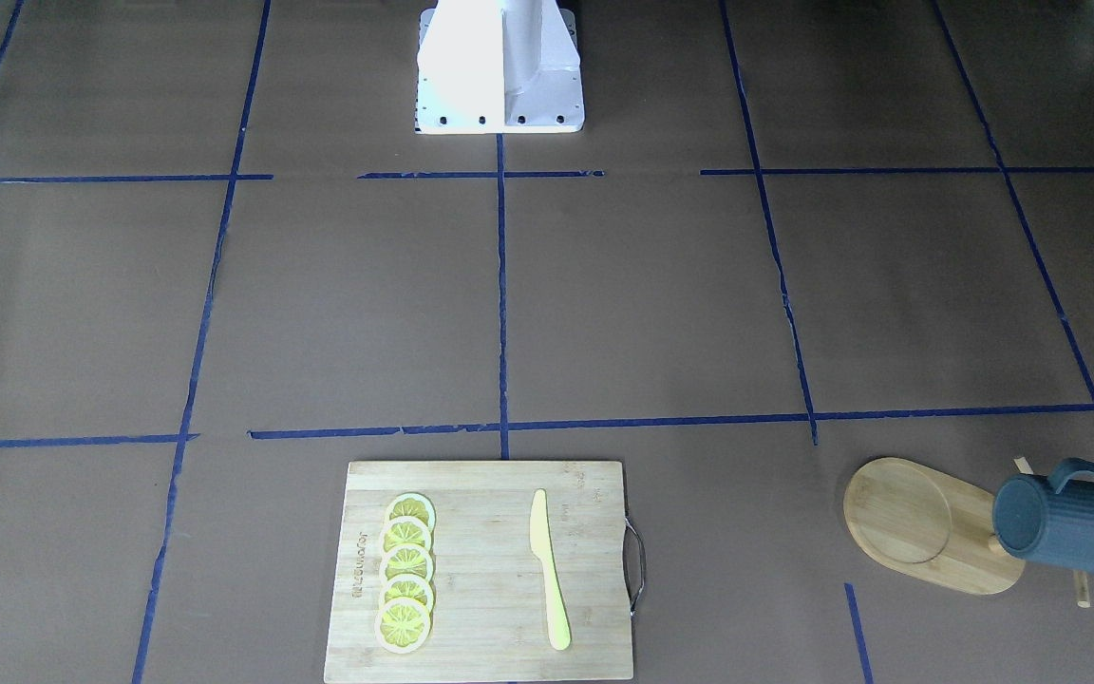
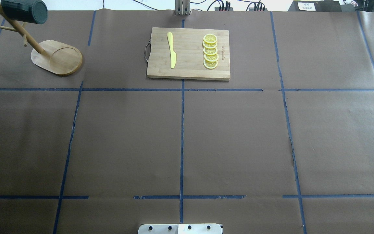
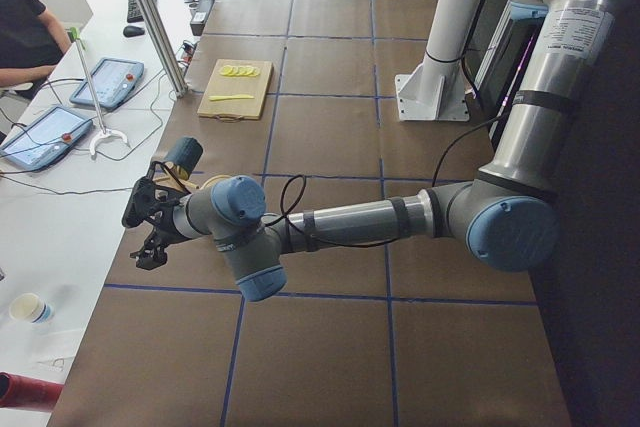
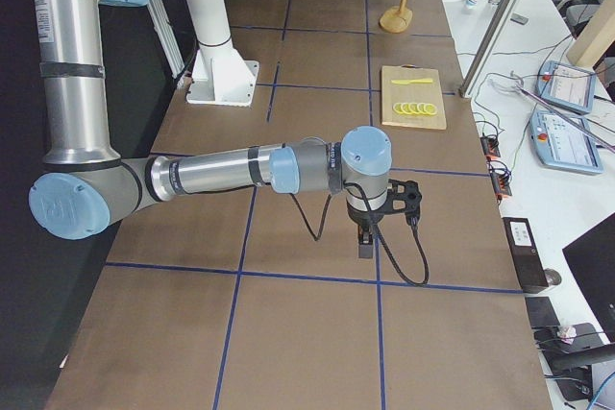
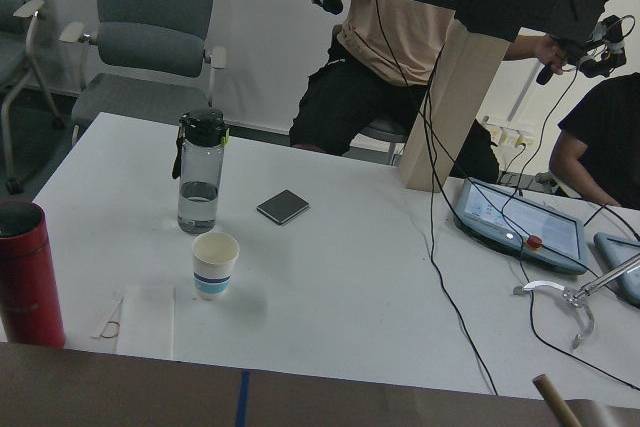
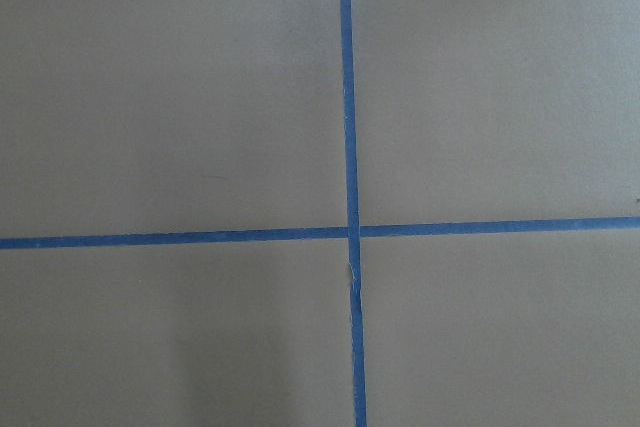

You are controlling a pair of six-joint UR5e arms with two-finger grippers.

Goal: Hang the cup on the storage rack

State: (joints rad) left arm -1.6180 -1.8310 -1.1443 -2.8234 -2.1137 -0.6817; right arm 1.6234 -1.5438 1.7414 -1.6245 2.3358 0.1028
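Well, the job looks done. The cup [image 1: 1069, 522] hangs up on the storage rack [image 1: 898, 518], tipped on its side and off the tabletop [image 1: 604, 313]. It seems to sit on one of the thin pegs, but I cannot see the spot where the peg meets the handle. The rack stands near the far corner of the tabletop on the robot's left side. As far as I can judge, nothing is left but for the arms to keep away. The left gripper [image 3: 143, 225] is out by the edge of the tabletop, a little way from the rack, and is not touching the cup. The right gripper [image 4: 366, 247] points down at bare tabletop, well apart from the rack. Both show only from the side, but their jaws are wide open. The cup is dark blue-grey with ribs running along its side and a square loop handle. The rack is light, smooth wood with a flat oval base, a round dip in it, a post and thin round sticks. The tabletop is dull brown paper with blue tape lines. A wooden cutting board [image 1: 490, 589] holds a row of yellow lemon slices [image 1: 406, 570] and a yellow knife [image 1: 547, 570].
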